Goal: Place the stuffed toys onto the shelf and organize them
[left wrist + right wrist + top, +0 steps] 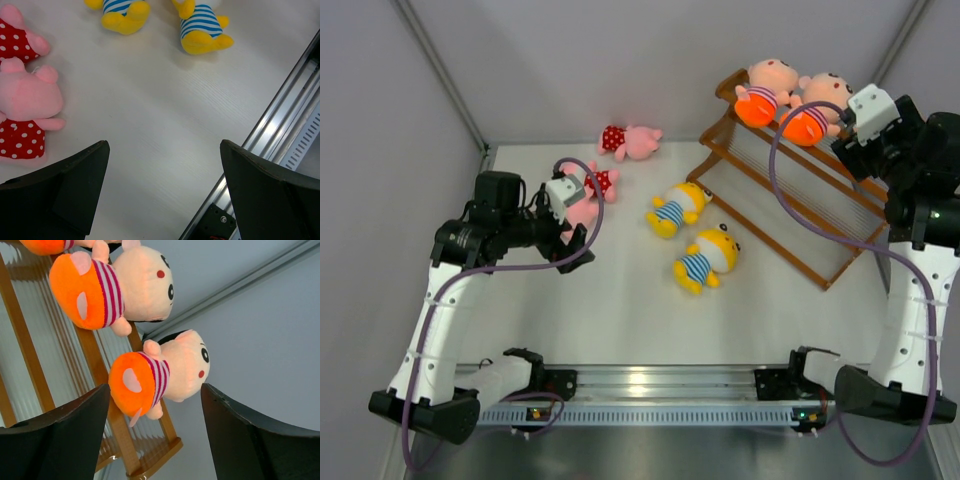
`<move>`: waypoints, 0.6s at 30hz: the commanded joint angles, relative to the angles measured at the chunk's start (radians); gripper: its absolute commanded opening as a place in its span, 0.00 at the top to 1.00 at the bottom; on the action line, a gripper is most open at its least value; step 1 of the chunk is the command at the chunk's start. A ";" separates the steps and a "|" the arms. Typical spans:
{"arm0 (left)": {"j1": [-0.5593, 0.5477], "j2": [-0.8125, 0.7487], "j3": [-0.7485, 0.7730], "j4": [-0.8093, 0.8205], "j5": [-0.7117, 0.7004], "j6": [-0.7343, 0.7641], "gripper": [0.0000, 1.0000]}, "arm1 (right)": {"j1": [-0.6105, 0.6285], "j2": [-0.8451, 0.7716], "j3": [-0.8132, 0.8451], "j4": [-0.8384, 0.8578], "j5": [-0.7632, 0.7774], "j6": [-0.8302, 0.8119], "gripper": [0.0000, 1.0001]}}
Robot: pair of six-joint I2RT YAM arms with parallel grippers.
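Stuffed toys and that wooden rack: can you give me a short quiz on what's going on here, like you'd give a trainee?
1. True or false: the yellow toys lie on the shelf.
2. Which toys sit on the shelf's top tier? A pink polka-dot toys, B peach-headed toys, C yellow toys.
3. Which hand is up beside the shelf's top tier?
Key: 1 false, they lie on the table. 2 B. 3 the right hand, its fingers spread open.
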 commanded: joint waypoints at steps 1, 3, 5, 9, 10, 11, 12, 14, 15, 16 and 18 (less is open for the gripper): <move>-0.003 0.000 -0.007 -0.002 0.002 0.005 0.02 | 0.012 -0.028 0.070 0.024 -0.042 0.022 0.26; -0.003 0.000 -0.009 -0.001 -0.002 0.006 0.02 | 0.022 -0.040 0.081 0.023 -0.072 0.045 0.25; -0.003 0.000 -0.012 -0.001 -0.012 0.016 0.02 | 0.035 -0.060 0.093 0.006 -0.117 0.065 0.24; -0.002 0.019 -0.045 -0.001 -0.085 0.029 0.02 | 0.193 -0.129 0.009 -0.042 -0.290 0.068 0.24; -0.003 0.030 -0.067 -0.001 -0.131 0.023 0.02 | 0.260 -0.149 -0.079 -0.048 -0.296 0.059 0.25; -0.003 0.039 -0.077 -0.001 -0.150 0.017 0.02 | 0.314 -0.190 -0.135 -0.039 -0.289 0.065 0.24; -0.002 0.059 -0.088 -0.001 -0.174 0.013 0.02 | 0.375 -0.206 -0.192 0.004 -0.260 0.126 0.25; 0.006 0.080 -0.123 0.001 -0.219 -0.003 0.02 | 0.529 -0.244 -0.370 0.078 -0.203 0.235 0.25; 0.012 0.102 -0.134 -0.001 -0.229 -0.006 0.02 | 0.628 -0.253 -0.425 0.110 -0.107 0.352 0.25; 0.017 0.108 -0.153 0.001 -0.237 -0.013 0.02 | 0.682 -0.256 -0.532 0.191 -0.033 0.419 0.25; 0.040 0.119 -0.169 0.003 -0.243 -0.017 0.02 | 0.844 -0.255 -0.623 0.251 0.204 0.572 0.25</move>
